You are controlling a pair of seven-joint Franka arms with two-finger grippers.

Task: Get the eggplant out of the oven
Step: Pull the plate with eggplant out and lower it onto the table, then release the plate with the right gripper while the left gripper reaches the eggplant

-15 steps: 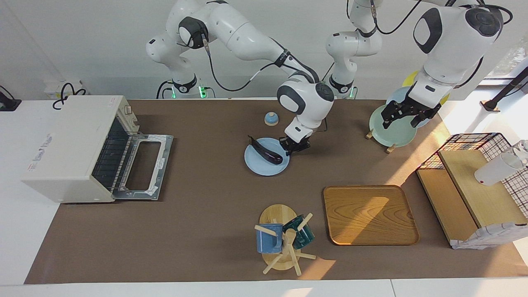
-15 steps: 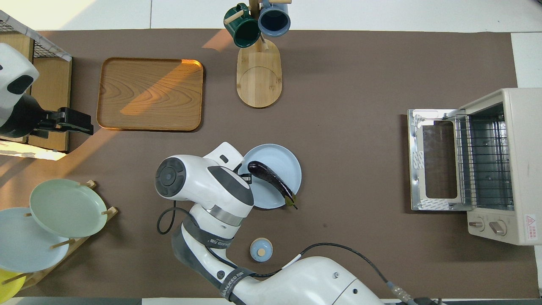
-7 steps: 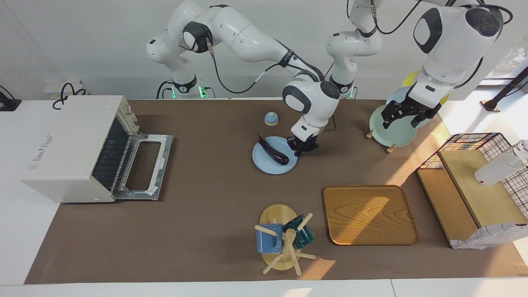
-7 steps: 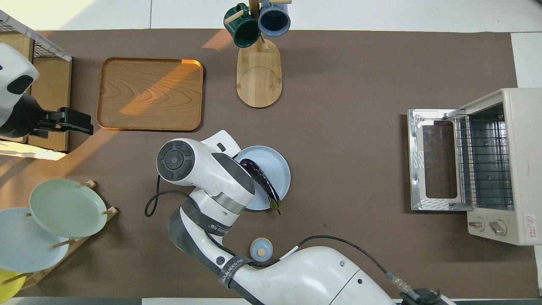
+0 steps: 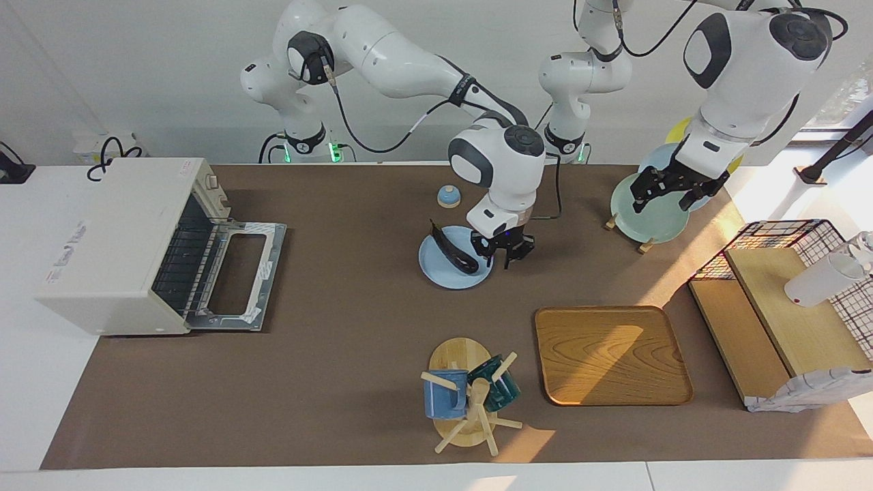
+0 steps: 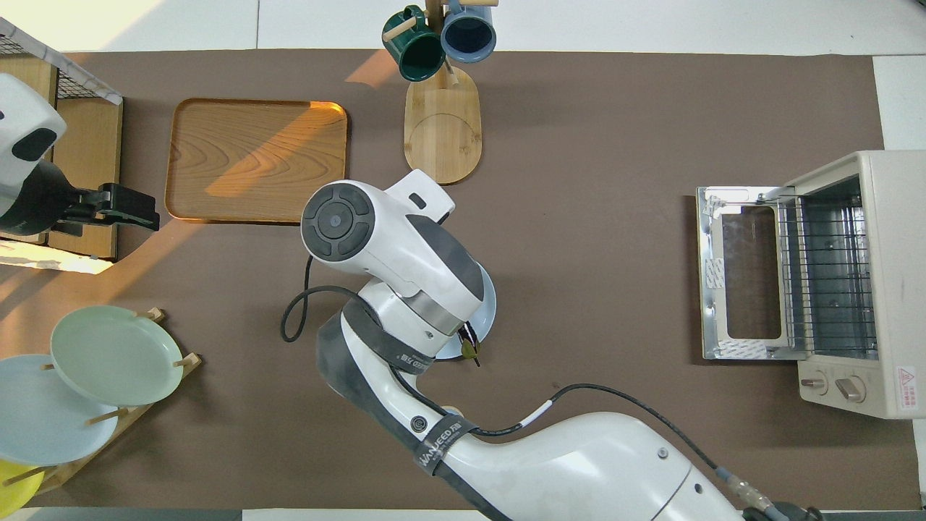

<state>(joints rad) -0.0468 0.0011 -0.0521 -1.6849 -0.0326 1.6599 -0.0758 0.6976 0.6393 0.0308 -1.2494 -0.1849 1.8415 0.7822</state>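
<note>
Eggplant [image 5: 452, 251] is lying on the light blue plate [image 5: 443, 274], well apart from the open oven [image 5: 116, 245]; right gripper [image 5: 503, 254] is hovering empty and pinched shut just beside the plate, left gripper [image 5: 672, 193] idling wide near the wooden tray.

The eggplant [image 5: 455, 254] looks glossy, the tray [image 5: 612, 354] is smooth wood, the oven [image 5: 116, 245] door is shiny metal.

Right arm [image 6: 405, 260] covers most of blue plate [image 6: 488, 311]; only eggplant [image 6: 469, 346] stem end visible at plate edge. Oven [image 6: 868, 282] open, rack bare. Left hand [image 6: 134, 208] beside wooden tray [image 6: 257, 161].
</note>
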